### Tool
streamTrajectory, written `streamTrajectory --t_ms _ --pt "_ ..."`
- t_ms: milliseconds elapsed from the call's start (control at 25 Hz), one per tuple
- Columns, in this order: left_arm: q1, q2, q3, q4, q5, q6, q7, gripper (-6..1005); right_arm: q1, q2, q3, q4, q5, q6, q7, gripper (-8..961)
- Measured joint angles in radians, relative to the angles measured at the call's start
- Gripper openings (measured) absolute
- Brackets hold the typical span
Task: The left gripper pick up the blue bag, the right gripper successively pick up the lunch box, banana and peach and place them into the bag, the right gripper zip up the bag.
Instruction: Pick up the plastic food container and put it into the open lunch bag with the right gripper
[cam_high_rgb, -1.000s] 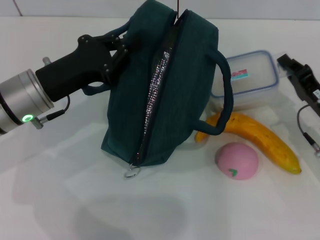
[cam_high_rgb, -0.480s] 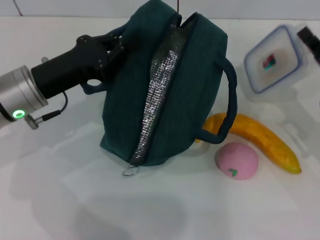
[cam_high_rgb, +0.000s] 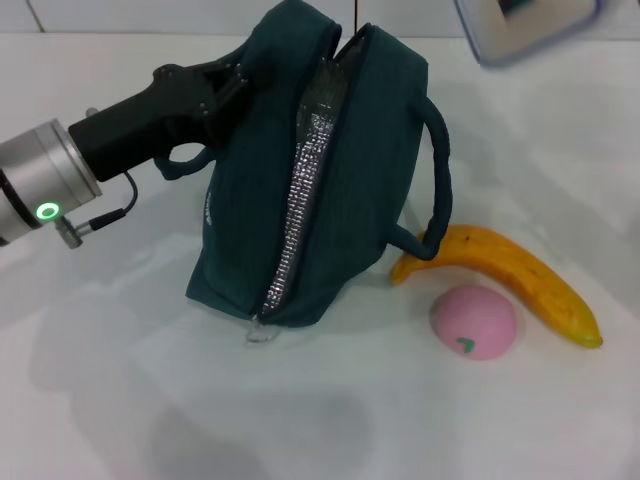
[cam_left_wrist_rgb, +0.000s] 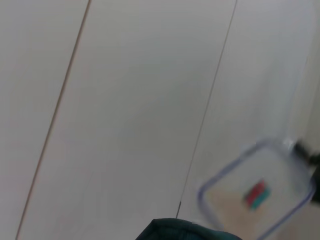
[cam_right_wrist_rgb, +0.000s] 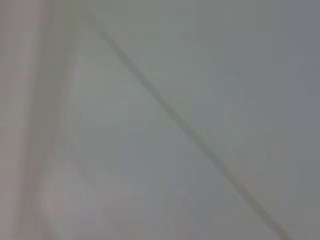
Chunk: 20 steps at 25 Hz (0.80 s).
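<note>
Bag: the blue bag (cam_high_rgb: 320, 180) stands propped on the table (cam_high_rgb: 120, 400), left of centre, its zip undone so the silver lining shows along the slit; I judge I hold it up like this so the mouth faces upward for loading
Left gripper: my left gripper (cam_high_rgb: 232, 82) comes in from the left and is clamped on the bag's upper left side by the handle, which keeps the fabric from slumping shut
Lunch box: the lunch box (cam_high_rgb: 528, 22) hangs in the air at the far right, cut by the frame's top edge, well above the table and to the right of the bag's mouth; I take it to be on its way to the opening
Right gripper: it cannot be made out in the head view, so I cannot tell how its fingers stand, though the box aloft suggests it carries it
Banana: the banana (cam_high_rgb: 510, 275) lies on the table to the right of the bag, its left tip by the bag's right handle, waiting its turn
Peach: the peach (cam_high_rgb: 474, 321) sits just near of the banana
Left wrist view: it alone gives most of the lunch box (cam_left_wrist_rgb: 257, 192) with its label, above the bag's top edge (cam_left_wrist_rgb: 185, 231)
Right wrist view: only a blank pale surface, nothing of the task
</note>
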<state>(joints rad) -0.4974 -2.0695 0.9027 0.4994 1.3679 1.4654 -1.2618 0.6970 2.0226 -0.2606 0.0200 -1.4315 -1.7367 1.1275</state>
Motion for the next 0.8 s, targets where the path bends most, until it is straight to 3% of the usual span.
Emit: streamTrajectory --t_ms 160,360,800 --pt "-0.002 -0.003 0.000 0.001 0.000 -0.004 0.000 45 0.090 0.000 -0.012 -0.005 -0.002 -0.076 0.017 94" --pt "-0.006 -0.009 -0.001 -0.002 0.000 -0.006 0.005 45 0.163 0.004 -0.078 -0.002 -0.002 -0.065 0.034 94" --pt "-0.010 -0.011 -0.004 -0.010 -0.006 -0.030 0.025 45 0.124 0.002 -0.211 -0.019 -0.005 0.052 0.030 94"
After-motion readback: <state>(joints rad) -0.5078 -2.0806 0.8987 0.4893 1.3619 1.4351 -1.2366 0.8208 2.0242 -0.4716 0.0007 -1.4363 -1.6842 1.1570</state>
